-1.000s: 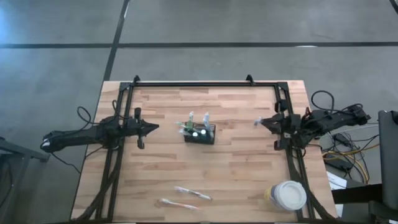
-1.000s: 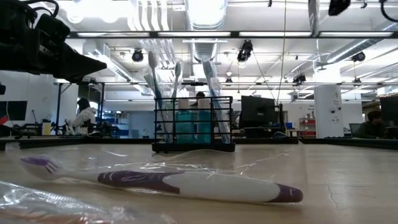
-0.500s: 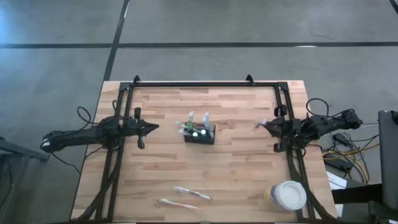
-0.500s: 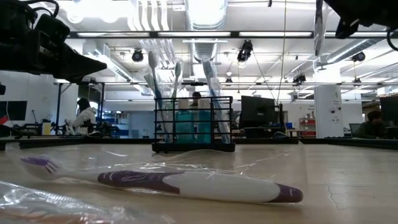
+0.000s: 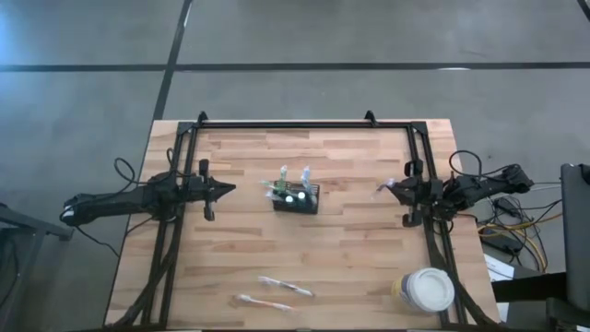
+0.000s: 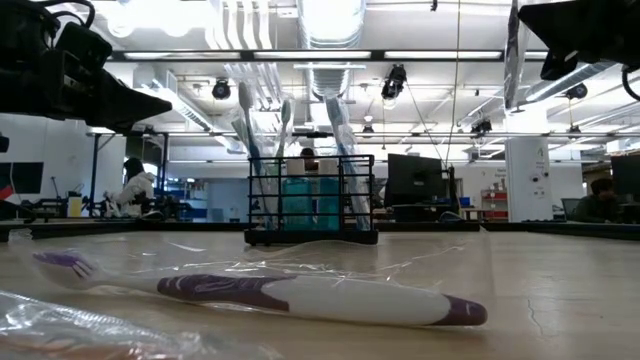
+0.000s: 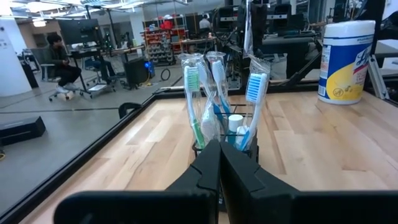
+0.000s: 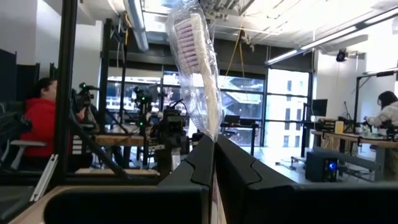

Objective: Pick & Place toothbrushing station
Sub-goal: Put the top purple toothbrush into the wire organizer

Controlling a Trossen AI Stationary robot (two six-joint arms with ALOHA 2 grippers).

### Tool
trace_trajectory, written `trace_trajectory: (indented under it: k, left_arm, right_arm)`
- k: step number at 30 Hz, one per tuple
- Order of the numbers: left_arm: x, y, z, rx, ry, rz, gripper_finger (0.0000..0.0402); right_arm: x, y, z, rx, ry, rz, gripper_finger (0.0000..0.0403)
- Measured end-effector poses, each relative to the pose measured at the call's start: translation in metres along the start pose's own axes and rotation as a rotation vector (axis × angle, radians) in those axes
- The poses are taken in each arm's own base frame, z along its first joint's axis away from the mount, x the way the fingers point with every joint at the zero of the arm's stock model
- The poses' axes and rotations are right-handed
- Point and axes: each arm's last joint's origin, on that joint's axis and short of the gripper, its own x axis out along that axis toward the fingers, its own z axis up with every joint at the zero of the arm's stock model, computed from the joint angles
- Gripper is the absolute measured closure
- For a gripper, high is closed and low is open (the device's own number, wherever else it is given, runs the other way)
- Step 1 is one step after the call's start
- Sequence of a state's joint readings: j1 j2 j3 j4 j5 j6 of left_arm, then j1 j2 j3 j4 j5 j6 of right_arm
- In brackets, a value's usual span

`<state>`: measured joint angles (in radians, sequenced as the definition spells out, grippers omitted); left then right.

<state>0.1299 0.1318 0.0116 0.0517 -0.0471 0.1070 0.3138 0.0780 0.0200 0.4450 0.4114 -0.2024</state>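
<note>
The black mesh caddy (image 5: pixel 296 199) stands on its base mid-table, holding several wrapped toothbrushes and two teal bottles; it also shows in the low view (image 6: pixel 312 200) and the left wrist view (image 7: pixel 224 140). My left gripper (image 5: pixel 230 189) is shut and empty, left of the caddy and pointing at it. My right gripper (image 5: pixel 392 187) is at the table's right side, right of the caddy, and is shut on a wrapped toothbrush (image 8: pixel 198 68) with pink bristles. Two more wrapped toothbrushes (image 5: pixel 286 287) lie flat near the table's near edge. My right gripper pinches the wrapped toothbrush between its two fingers, just below the bristle head (image 8: pixel 210 127), through the clear wrapper. The fingers lie level, coming from the table's right. The head sticks out beyond the fingertips, clear of the table; the handle shows in part below the fingers.
A round white tub (image 5: pixel 426 290) stands at the near right corner. A black frame rail (image 5: pixel 304 124) runs along the far edge and down both sides. Bare wood lies between the caddy and each gripper.
My right arm has drawn in toward the table's right edge and come lower, now showing larger at the top right of the low view. It stays shut on the wrapped toothbrush.
</note>
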Motion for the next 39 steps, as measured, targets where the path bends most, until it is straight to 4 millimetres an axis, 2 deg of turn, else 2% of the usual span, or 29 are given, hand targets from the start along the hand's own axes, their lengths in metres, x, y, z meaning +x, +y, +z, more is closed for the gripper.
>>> trace_trajectory:
  k: [27, 32, 39]
  left_arm:
    - [0.000, 0.000, 0.000, -0.005, 0.001, 0.001, 0.0392]
    - [0.000, 0.000, 0.000, -0.005, 0.000, 0.001, 0.0392]
    - [0.000, 0.000, 0.003, -0.005, -0.032, 0.004, 0.0392]
  right_arm:
    - [0.000, 0.001, -0.005, 0.020, 0.021, 0.002, 0.0394]
    - [0.001, -0.002, 0.015, 0.029, -0.133, -0.028, 0.0394]
    - [0.024, 0.003, 0.040, -0.039, -0.091, -0.007, 0.0394]
